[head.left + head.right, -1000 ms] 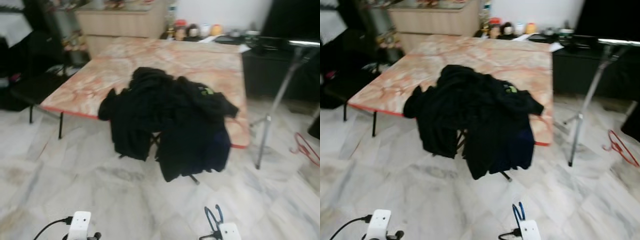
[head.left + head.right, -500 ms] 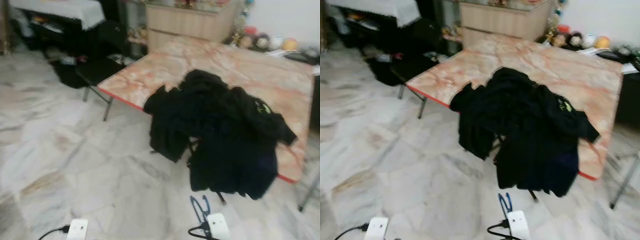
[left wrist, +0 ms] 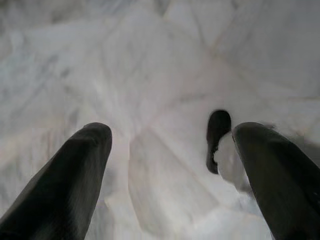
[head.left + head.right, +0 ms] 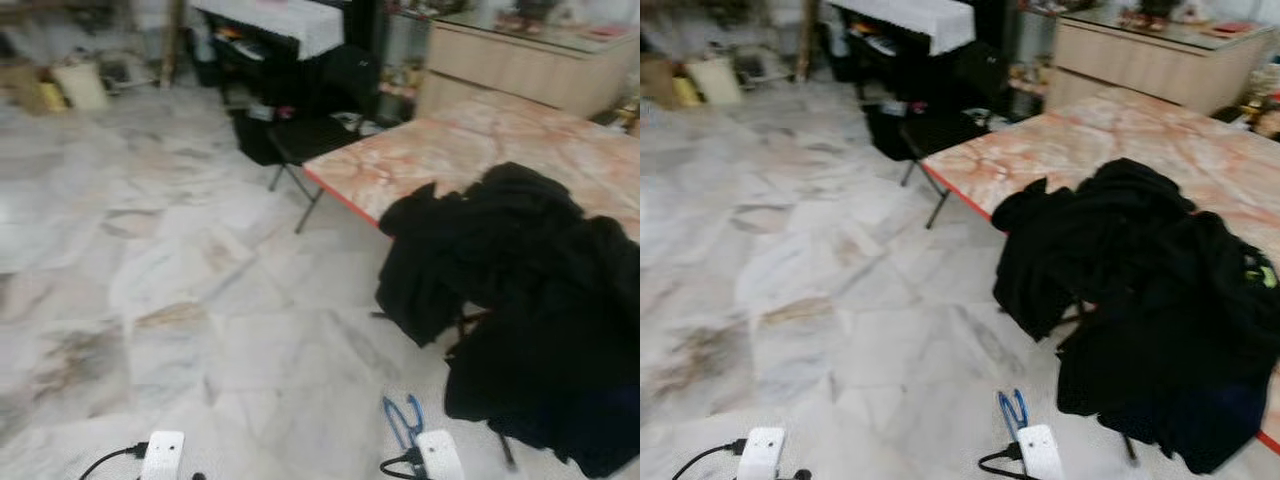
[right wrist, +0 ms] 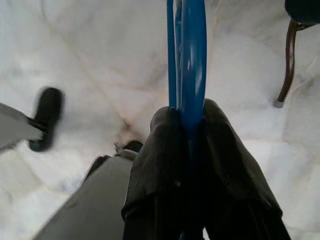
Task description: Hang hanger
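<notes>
My right gripper (image 5: 187, 125) is shut on a blue plastic hanger (image 5: 187, 55), held at about table-top height over the marble floor. In the eye views the hanger (image 4: 402, 420) sticks up as a blue loop from the right wrist (image 4: 438, 455) at the bottom edge. My left gripper (image 3: 170, 145) is open, its two black fingers (image 3: 75, 170) spread above bare floor, with nothing between them. The left wrist (image 4: 162, 455) shows at the bottom left of the eye view.
A marble-topped table with a red edge (image 4: 455, 150) stands at right, with a heap of black clothes (image 4: 520, 300) hanging over its near edge. A black chair (image 4: 310, 135), a wooden cabinet (image 4: 520, 60) and a cloth-covered table (image 4: 275, 20) stand behind. Marble floor (image 4: 150, 260) stretches left.
The camera has turned left: the table and black clothes have slid to the right of the picture and more floor shows at left. The hanger stays in my right gripper.
</notes>
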Controlling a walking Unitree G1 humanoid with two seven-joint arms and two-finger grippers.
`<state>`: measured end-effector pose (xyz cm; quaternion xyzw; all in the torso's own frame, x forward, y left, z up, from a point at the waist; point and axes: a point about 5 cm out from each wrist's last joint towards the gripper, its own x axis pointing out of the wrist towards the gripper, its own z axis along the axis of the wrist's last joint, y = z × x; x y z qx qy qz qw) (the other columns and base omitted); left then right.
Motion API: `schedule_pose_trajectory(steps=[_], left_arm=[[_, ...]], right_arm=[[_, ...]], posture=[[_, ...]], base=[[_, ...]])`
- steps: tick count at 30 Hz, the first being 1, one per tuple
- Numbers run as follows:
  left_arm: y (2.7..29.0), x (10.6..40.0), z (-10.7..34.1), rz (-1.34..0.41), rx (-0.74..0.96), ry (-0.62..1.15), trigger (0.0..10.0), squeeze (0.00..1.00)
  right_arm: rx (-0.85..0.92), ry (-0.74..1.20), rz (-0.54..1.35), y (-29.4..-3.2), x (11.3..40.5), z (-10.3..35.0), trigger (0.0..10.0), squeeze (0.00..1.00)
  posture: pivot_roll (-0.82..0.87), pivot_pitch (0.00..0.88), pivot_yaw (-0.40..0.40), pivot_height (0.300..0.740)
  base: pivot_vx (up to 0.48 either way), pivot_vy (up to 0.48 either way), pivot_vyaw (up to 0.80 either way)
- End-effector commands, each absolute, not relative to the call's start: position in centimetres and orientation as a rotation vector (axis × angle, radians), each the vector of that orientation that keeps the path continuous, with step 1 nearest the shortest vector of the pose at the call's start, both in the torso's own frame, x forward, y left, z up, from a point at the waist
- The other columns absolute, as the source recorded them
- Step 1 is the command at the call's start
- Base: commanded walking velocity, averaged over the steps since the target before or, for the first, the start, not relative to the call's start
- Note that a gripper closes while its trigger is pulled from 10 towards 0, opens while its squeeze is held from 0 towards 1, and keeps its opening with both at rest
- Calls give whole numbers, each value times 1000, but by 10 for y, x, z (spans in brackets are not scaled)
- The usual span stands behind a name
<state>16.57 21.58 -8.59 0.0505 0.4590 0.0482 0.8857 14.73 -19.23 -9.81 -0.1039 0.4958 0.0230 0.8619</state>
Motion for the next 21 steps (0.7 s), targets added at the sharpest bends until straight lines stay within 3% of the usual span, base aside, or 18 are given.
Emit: schedule_pose_trajectory(steps=[1, 21], left_arm=[[222, 164, -86, 110, 133, 963, 10000, 0], [222, 163, -86, 108, 142, 968, 10000, 0]], right_arm=[[-208, 1020, 66, -185, 154, -97, 10000, 0], [-197, 1017, 70, -184, 152, -97, 10000, 0]], posture=[[10, 0, -27, 740], [18, 0, -26, 740]], base=[[0, 0, 800], [0, 0, 779]])
